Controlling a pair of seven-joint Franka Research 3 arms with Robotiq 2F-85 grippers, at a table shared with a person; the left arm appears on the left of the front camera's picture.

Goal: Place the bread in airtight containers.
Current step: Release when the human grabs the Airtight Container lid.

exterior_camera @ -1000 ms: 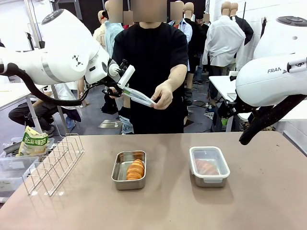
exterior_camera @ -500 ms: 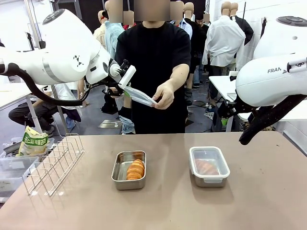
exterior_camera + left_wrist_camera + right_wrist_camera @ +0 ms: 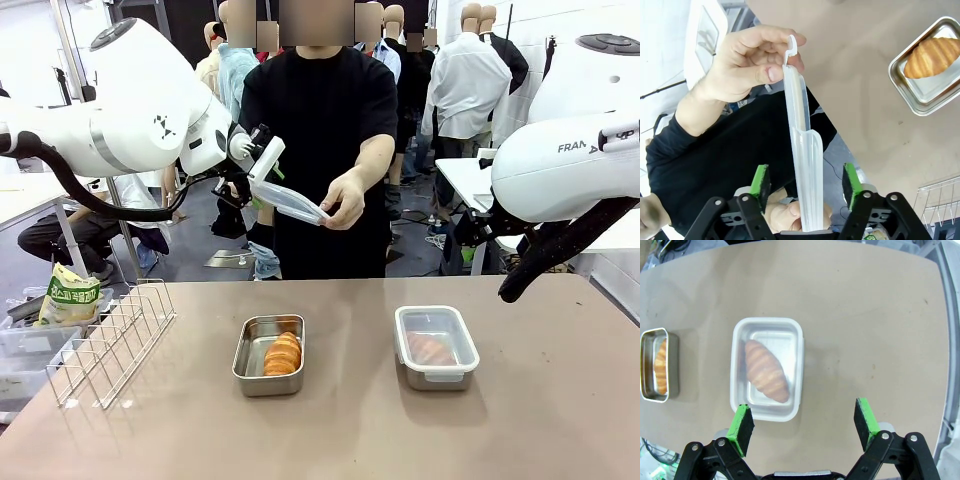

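Observation:
One steel container (image 3: 250, 372) stands uncovered at the table's middle with a golden bread roll (image 3: 283, 353) inside. A second container (image 3: 435, 345) to its right has its clear lid on and holds another roll (image 3: 430, 348). A loose clear lid (image 3: 290, 205) is up in the air beyond the table, pinched at its far end by the person's hand (image 3: 345, 200). My left gripper (image 3: 805, 186) is open. The lid (image 3: 802, 130) runs between its green pads (image 3: 760, 181) with a gap on each side. My right gripper (image 3: 805, 425) hangs open above the covered container (image 3: 767, 367).
A white wire rack (image 3: 110, 340) lies on the table's left side. Beyond it are a yellow-green bag (image 3: 68, 297) and plastic bins. The person stands at the far edge, opposite the uncovered container (image 3: 920, 95).
My left gripper's jaws have spread apart off the lid, which stays in the person's hand and has tipped up slightly. The right arm has not moved.

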